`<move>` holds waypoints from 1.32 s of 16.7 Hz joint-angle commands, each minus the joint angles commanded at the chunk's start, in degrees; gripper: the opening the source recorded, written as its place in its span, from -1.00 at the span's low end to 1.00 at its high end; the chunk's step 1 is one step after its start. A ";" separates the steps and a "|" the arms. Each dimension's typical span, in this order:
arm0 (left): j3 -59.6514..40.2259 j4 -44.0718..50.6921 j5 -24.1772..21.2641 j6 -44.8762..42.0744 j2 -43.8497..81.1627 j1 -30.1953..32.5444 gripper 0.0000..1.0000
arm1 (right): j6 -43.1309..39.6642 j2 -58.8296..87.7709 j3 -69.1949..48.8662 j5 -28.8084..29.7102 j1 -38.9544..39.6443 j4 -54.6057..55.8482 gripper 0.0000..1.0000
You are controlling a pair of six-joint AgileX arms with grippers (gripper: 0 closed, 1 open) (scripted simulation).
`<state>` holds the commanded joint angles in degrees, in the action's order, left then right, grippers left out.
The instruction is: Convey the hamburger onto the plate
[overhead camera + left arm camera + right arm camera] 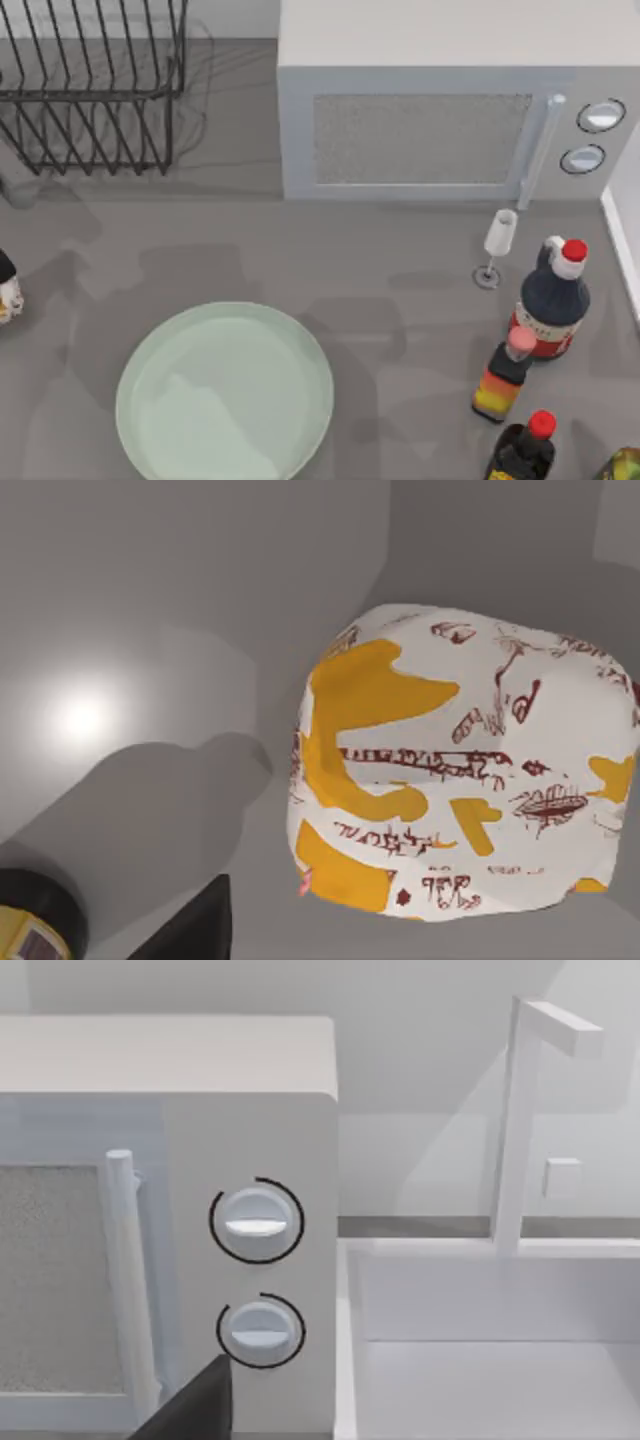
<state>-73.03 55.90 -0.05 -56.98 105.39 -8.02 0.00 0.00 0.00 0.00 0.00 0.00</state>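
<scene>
Resting hamburger [465, 770], bare plate [225, 392]

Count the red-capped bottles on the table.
2. One large red-capped bottle stands at the table's right side, right of the wine glass. Another red-capped bottle sits at the bottom edge, cut off by the frame; others may lie beyond it.

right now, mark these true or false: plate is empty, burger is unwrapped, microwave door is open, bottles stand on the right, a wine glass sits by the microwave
1. The plate is empty: true.
2. The hamburger is unwrapped: false, it sits in printed white paper on the grey table.
3. The microwave door is open: false, it is closed.
4. Sauce bottles stand at the table's right: true.
5. A small wine glass stands in front of the microwave: true.
</scene>
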 joint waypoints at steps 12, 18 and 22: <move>0.79 -5.31 -0.12 -2.10 5.98 -0.24 1.00 | 0.00 0.00 0.00 0.00 0.00 0.00 1.00; 5.89 -15.24 -0.15 -2.35 10.84 -0.40 1.00 | 0.00 0.00 0.00 0.00 0.00 0.00 1.00; 5.89 -15.24 -0.15 -2.35 10.84 -0.40 0.85 | 0.00 0.00 0.00 0.00 0.00 0.00 1.00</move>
<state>-67.14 40.66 -0.20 -59.33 116.23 -8.42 0.00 0.00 0.00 0.00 0.00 0.00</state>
